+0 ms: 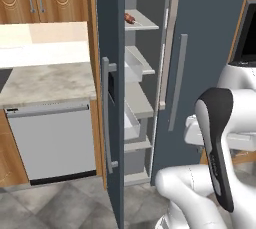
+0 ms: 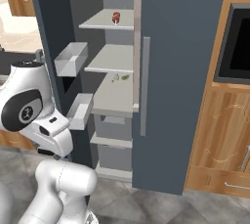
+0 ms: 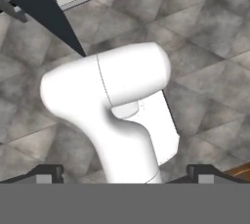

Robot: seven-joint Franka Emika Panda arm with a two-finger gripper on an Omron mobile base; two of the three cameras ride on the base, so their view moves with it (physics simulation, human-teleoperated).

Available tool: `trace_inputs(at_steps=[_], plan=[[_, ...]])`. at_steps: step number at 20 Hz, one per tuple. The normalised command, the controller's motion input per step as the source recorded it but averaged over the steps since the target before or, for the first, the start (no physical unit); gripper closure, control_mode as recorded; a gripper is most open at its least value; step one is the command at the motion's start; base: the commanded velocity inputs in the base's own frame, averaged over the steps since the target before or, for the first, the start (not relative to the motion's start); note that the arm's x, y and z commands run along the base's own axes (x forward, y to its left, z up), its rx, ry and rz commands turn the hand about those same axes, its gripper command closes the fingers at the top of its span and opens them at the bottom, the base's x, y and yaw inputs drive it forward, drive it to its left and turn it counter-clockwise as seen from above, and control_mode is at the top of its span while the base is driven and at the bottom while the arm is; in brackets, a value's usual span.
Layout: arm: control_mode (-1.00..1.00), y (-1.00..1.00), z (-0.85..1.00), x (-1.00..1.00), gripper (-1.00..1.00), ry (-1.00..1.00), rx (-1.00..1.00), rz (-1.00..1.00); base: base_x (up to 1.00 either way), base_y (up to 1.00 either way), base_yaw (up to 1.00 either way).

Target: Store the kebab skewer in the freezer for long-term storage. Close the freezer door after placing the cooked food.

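Standing open at the left, the freezer door (image 1: 111, 98) shows its outer face edge-on in the left base view, with its long grey bar handle (image 1: 106, 115) toward the camera and white bins (image 2: 71, 57) on its inner side in the right base view. Right of it, inside the freezer (image 1: 210, 33), the kebab skewer (image 1: 130, 18) lies on the top grey shelf (image 2: 105, 21), so placing looks done and the door is what remains. The gripper (image 3: 125, 174) has its fingertips (image 3: 49, 173) spread wide apart with nothing between them, and it looks down at the tiled floor (image 3: 210, 47).

The door is a tall, stiff, heavy panel that swings on a hinge; it should move as one rigid piece, slowly at first. Its face is smooth, so a sliding push could slip. The bar handle is the surest hold, taken near its middle; a flat push on the outer face, far from the hinge, would likely serve too. The bins may rattle if it slams, so a gentle close seems wise
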Motion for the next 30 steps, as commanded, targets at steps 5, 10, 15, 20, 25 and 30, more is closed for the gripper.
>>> trace_inputs(at_steps=[5,10,15,20,25,30], plan=[[-1.0,0.29,0.0,0.27,-1.0,-0.01,-0.01,0.0,0.0,0.0,0.0],[-1.0,0.92,0.01,0.63,-1.0,-0.13,-0.19,0.0,0.0,0.0,0.0],[-1.0,0.89,0.0,0.96,-1.0,-0.26,-0.26,0.0,0.0,0.0,0.0],[-1.0,0.38,0.0,0.83,-1.0,-0.36,-0.22,-0.03,0.0,0.0,0.0],[-1.0,0.37,0.0,0.64,-1.0,-0.52,-0.15,-0.06,0.0,0.0,0.0],[-1.0,0.21,0.0,0.43,-1.0,-0.53,-0.05,-0.1,0.0,0.0,0.0]])
